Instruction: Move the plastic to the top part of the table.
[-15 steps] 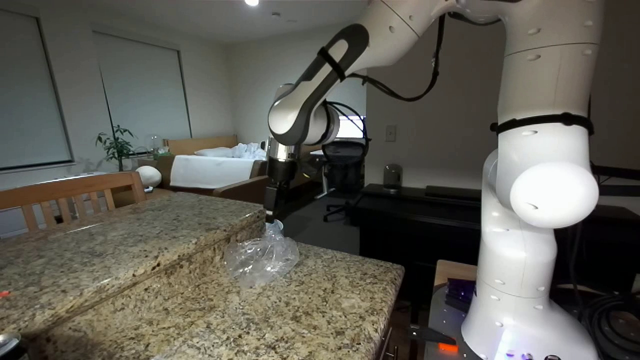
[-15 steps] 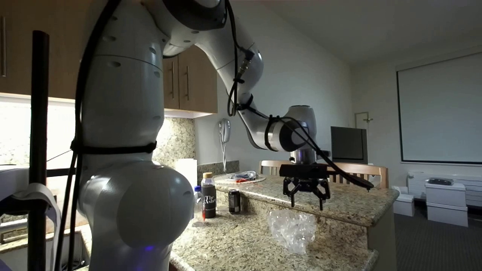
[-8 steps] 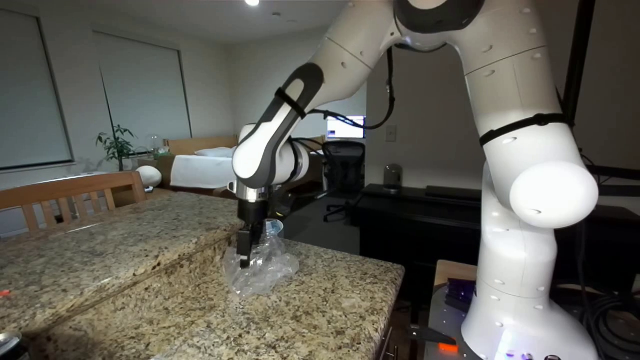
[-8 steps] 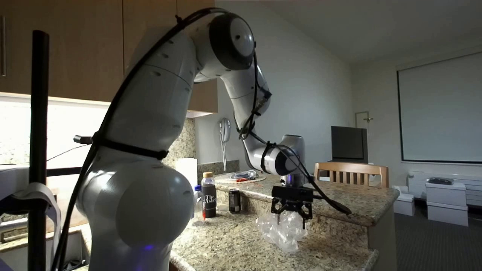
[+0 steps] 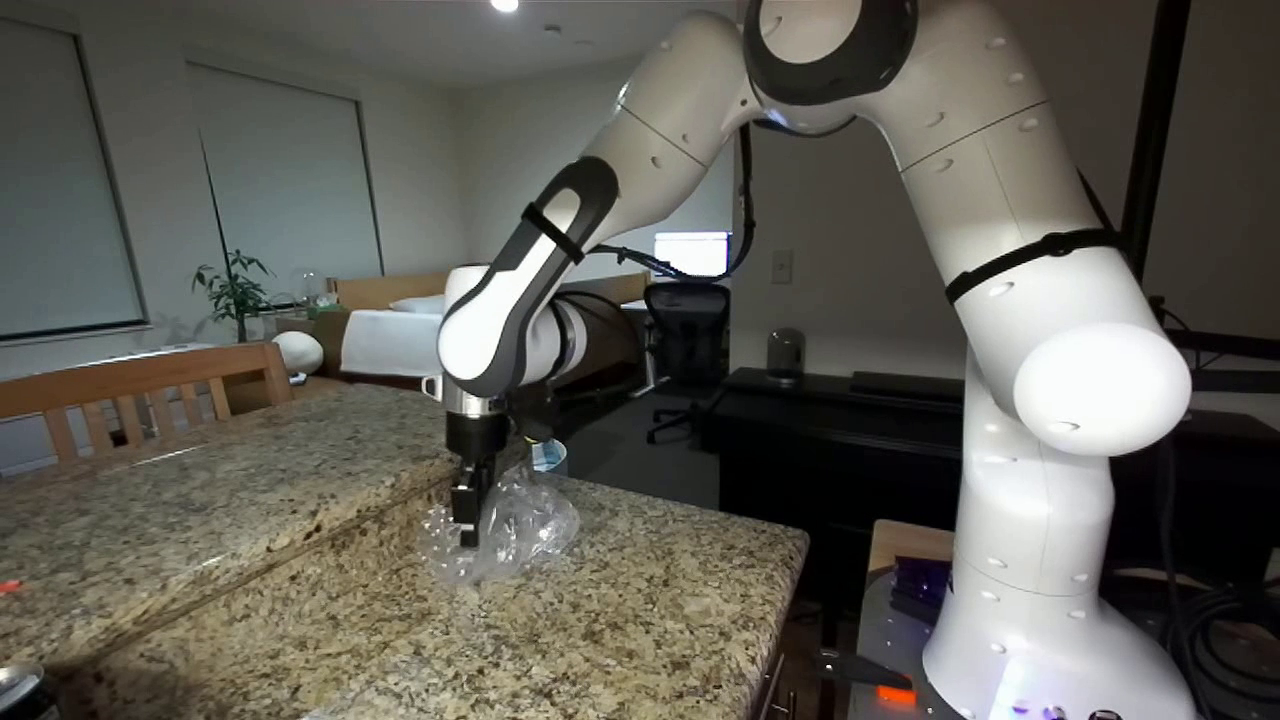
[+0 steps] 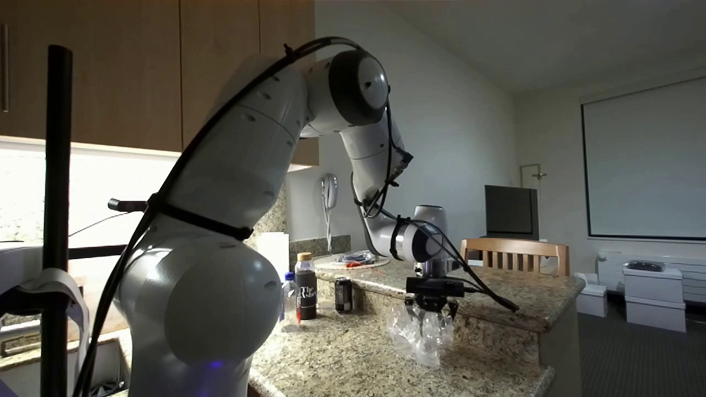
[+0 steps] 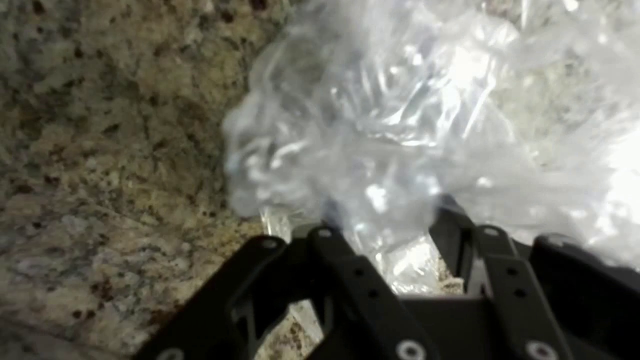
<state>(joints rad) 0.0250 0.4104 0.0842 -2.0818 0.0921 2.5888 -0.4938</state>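
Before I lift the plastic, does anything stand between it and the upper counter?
Yes, the step does: the plastic sits low beside it, so it will probably have to rise above the upper counter first. No loose object is visible between the two.

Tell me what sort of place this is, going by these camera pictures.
Most likely a home, perhaps a studio apartment with an open kitchen. Three things suggest it: a two-level speckled counter, wooden cupboards mounted high up, and a bed in the background.
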